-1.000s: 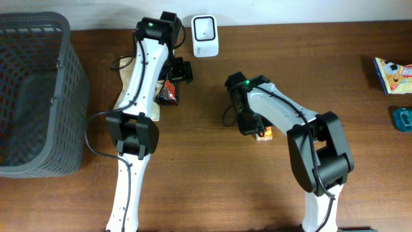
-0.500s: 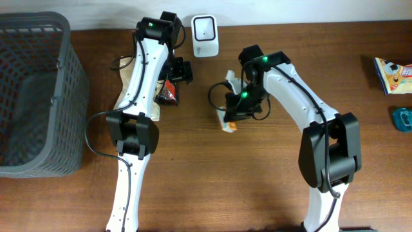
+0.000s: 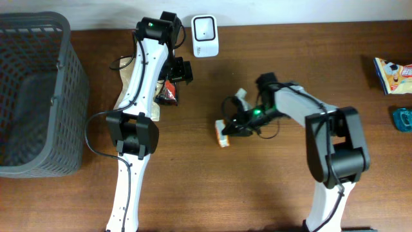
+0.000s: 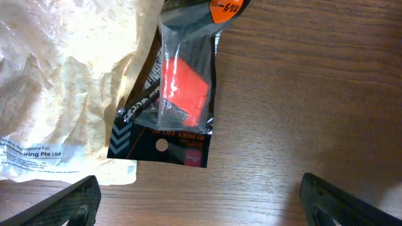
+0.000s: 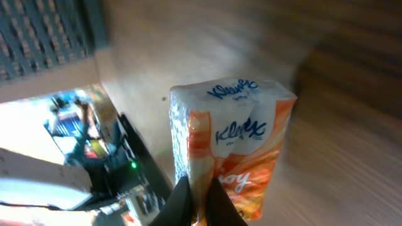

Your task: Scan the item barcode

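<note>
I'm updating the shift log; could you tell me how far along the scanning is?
Done: the right gripper grips the tissue pack. In hand: it is held mid-table, apart from the scanner. Still to do: showing its barcode to the scanner. The left gripper hangs open above a black packet.

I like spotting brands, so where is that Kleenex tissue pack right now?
In the overhead view the tissue pack is mid-table between the two arms, held by the right pincer, nearer the front edge than the white scanner.

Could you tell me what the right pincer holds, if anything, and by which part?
The right pincer pinches the Kleenex tissue pack by its orange near edge.
</note>
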{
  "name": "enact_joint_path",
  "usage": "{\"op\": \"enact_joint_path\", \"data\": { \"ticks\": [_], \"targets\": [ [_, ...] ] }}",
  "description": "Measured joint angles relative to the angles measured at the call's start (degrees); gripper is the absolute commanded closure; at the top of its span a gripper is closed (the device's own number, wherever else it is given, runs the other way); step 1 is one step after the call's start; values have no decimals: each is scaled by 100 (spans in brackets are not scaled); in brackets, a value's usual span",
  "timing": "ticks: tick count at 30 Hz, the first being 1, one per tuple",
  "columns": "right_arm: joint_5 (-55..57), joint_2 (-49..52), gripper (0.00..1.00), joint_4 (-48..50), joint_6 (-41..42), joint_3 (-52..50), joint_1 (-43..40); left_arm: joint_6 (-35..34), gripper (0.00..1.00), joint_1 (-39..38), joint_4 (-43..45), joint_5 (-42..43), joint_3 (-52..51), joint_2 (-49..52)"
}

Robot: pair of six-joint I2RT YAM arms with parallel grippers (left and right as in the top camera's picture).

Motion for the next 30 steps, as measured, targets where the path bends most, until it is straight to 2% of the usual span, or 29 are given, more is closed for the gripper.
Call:
{"op": "enact_joint_path", "data": {
  "ticks": [2,6,9,16,20,21,24,30],
  "targets": [
    [7,0,80,4,55,-55,-345,0,1,0,0,-2,0,0],
    [212,0,80,-24,90,-197,-815,0,1,0,0,-2,0,0],
    [713,0,84,-181,118,-304,-1010,0,1,0,0,-2,0,0],
    [1882,0,83,-815,282,-212,-1375,0,1,0,0,0,0,0],
    [2264,2,75,-1738,116,334,-1504,0,1,0,0,-2,0,0],
    [2295,2,64,-1950,74,514,-1471,0,1,0,2,0,0,0],
    [2341,-7,46,-2153,-37,789,-1257,0,1,0,0,-2,0,0],
    [2356,-7,46,-1690,-11,809,-365,0,1,0,0,-2,0,0]
  ]
}}
